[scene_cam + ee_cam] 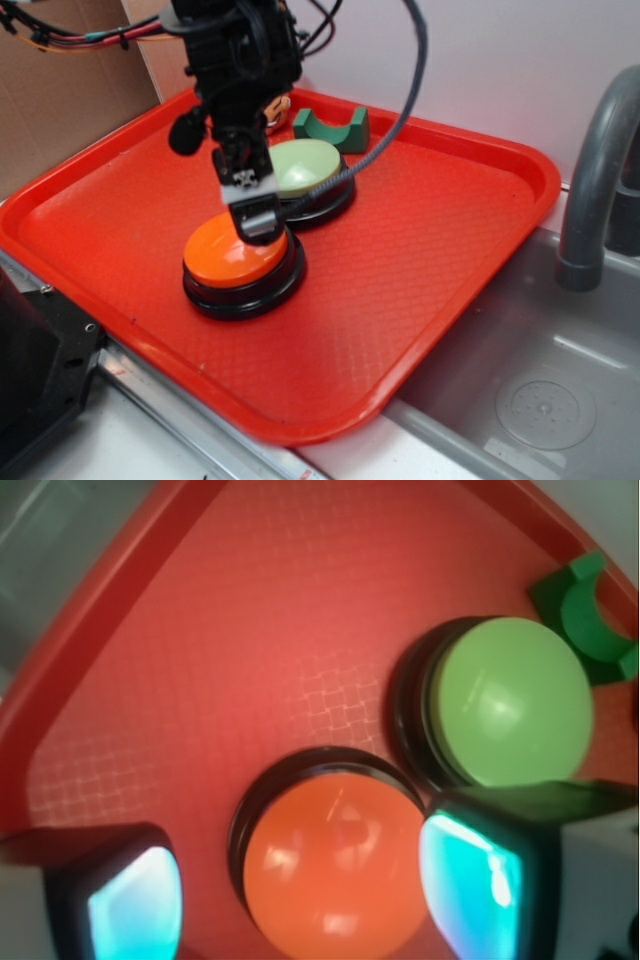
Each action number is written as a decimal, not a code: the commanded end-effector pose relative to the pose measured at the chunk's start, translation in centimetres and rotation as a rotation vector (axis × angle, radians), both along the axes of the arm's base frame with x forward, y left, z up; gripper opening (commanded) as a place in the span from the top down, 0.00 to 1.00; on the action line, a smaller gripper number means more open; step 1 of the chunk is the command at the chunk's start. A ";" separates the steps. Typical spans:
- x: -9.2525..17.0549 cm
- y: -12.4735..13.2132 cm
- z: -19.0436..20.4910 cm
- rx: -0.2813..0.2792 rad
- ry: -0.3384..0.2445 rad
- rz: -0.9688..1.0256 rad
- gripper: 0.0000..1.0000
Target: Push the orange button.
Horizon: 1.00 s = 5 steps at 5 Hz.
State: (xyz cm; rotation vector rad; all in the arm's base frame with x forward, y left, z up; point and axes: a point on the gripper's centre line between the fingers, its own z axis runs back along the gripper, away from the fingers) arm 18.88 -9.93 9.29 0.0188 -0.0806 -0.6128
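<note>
claw (300,900) jaws spread wide, orange button (335,870) btwn fingertips, directly under

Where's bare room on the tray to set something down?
Free: the tray right of the green button, out to the rim; also the near-left stretch left of the orange button. Crowded: the middle and back, where both buttons touch, the gripper sits over orange, and the green block stands behind.
</note>
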 end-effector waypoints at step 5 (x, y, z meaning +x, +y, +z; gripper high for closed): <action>-1.2 1.4 -3.3 0.043 0.082 -0.051 0.00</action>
